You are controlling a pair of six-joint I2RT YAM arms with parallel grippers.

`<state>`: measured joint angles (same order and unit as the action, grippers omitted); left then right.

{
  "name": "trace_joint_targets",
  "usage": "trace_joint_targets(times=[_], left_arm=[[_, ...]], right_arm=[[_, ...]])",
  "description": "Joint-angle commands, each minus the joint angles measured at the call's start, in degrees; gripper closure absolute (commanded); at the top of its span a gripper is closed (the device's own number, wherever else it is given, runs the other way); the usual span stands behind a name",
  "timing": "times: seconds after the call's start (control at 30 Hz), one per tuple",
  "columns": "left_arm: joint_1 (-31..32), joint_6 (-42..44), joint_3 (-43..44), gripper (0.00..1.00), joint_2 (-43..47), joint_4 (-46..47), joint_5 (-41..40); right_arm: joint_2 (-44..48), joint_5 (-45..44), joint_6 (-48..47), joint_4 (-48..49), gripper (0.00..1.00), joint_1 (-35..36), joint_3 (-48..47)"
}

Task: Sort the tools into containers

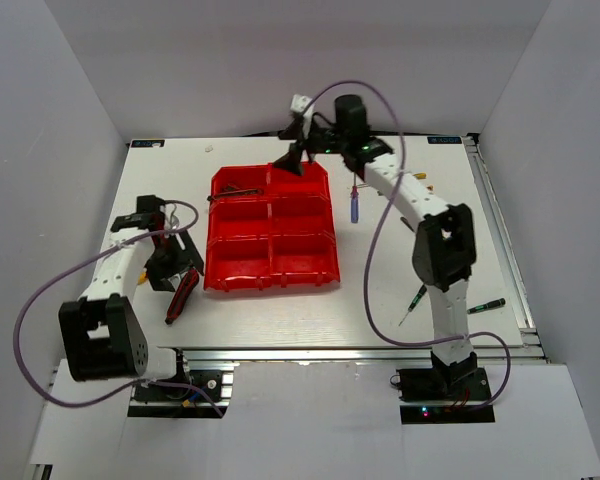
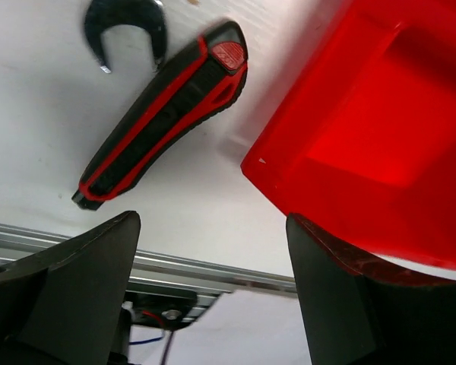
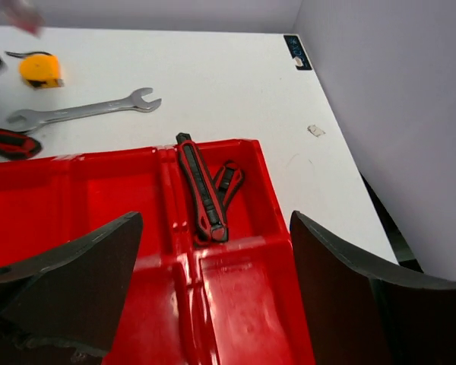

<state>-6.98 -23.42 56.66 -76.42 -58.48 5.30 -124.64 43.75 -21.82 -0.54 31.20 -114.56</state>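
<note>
The red containers [image 1: 270,230] stand mid-table as one joined block. My right gripper [image 1: 295,160] hangs open over their far edge with nothing between its fingers. In the right wrist view, two red-black utility knives lie in an end compartment of the containers [image 3: 243,304], below my open right gripper [image 3: 213,293]. My left gripper [image 1: 177,272] is open left of the block, just above a red-and-black handled tool [image 1: 180,296]. The left wrist view shows that tool [image 2: 167,114] on the table beyond the open left gripper [image 2: 213,293], beside a bin corner [image 2: 380,129].
A silver wrench [image 3: 83,112] and a small orange tape measure lie on the table left of the bins; the wrench head [image 2: 125,26] also shows by the left arm. A blue screwdriver [image 1: 354,205] lies right of the bins. Two green-black screwdrivers [image 1: 417,300] [image 1: 485,307] lie near the right arm.
</note>
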Motion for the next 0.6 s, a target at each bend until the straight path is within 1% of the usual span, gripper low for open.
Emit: trace_joint_targets(times=[0.0,0.03,0.07,0.1,0.2,0.33,0.4,0.57], left_arm=[[5.4,2.6,1.3,0.12,-3.7,-0.8,-7.5],[6.0,2.4,1.3,0.12,-4.7,-0.5,-7.8],[8.1,2.0,1.2,0.13,-5.7,-0.2,-8.3],[8.5,1.8,1.2,0.13,-7.1,0.4,-8.8],[9.0,1.9,1.8,0.14,-8.9,1.7,-9.7],[8.9,3.0,4.9,0.14,-10.6,1.6,-12.2],[9.0,3.6,5.9,0.14,-11.1,1.5,-11.6],[8.8,3.5,4.8,0.14,-12.7,1.7,-11.6]], right_arm=[[6.1,11.4,1.1,-5.1,0.15,-3.7,3.5],[6.8,12.1,0.8,-5.7,0.15,-5.2,4.4],[8.0,12.9,-0.1,-7.2,0.15,-5.9,6.1],[8.5,13.1,-0.8,-8.0,0.15,-6.5,6.7],[10.2,14.0,-4.2,-12.7,0.15,-8.7,7.8],[11.7,14.4,-6.0,-16.2,0.15,-11.1,9.4],[12.6,14.2,-6.3,-16.5,0.13,-11.6,10.8],[14.3,13.5,-6.7,-16.5,0.13,-12.3,13.8]])
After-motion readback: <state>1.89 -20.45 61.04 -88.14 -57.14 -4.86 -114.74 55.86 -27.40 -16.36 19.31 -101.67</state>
